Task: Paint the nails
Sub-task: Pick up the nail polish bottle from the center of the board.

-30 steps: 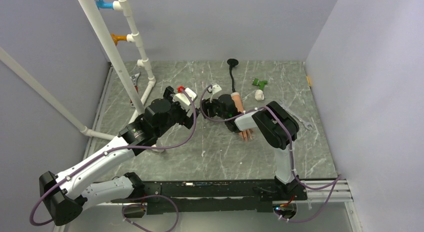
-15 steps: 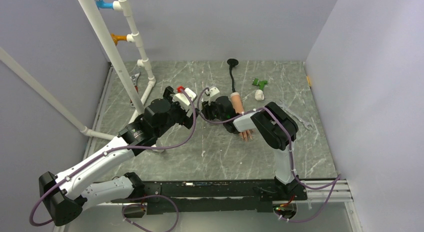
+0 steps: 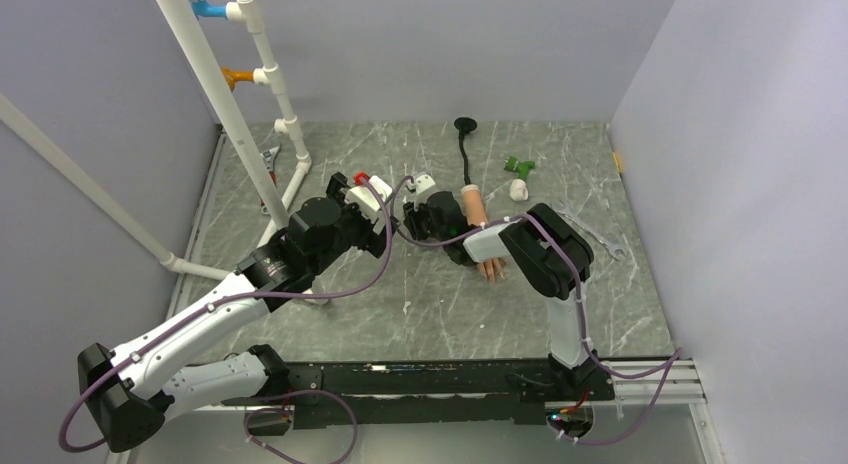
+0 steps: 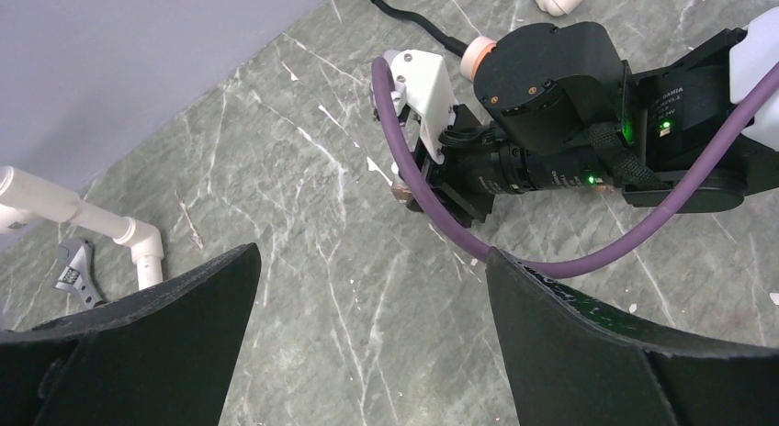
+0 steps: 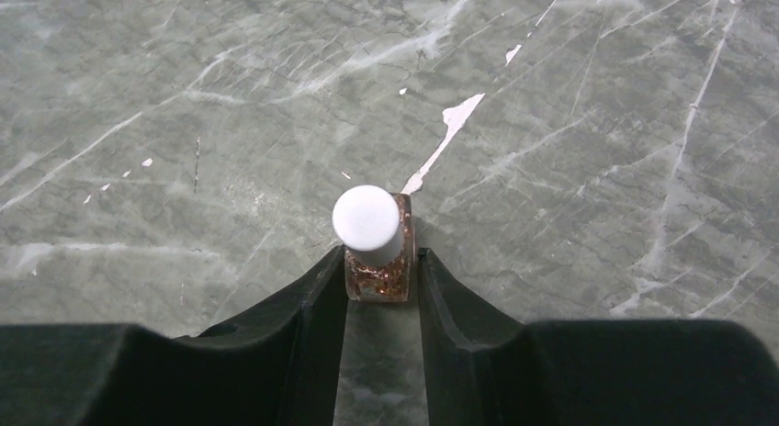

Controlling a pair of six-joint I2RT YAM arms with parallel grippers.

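Note:
A peach mannequin hand (image 3: 473,202) lies at mid-table, its fingertip nails (image 3: 493,273) pointing toward the near edge. The right arm crosses over its middle. In the left wrist view only its cuff end (image 4: 478,51) shows. A small bottle (image 5: 378,277) of brown glitter polish with a white cap (image 5: 367,219) stands upright on the table. My right gripper (image 5: 381,254) has both jaws touching the bottle's sides. It reaches left of the hand (image 3: 412,222). My left gripper (image 4: 372,261) hangs wide open over bare table beside it (image 3: 375,199), holding nothing.
A white pipe frame (image 3: 262,114) rises at the left with a wrench (image 3: 270,162) by its foot. At the back lie a black cable piece (image 3: 463,144), a green part (image 3: 519,166) and a white fitting (image 3: 518,190). Another wrench (image 3: 605,246) lies at the right. Grey walls enclose the table.
The right gripper's jaws have narrowed onto the bottle, and the right arm has shifted slightly left. The left arm has stayed still.

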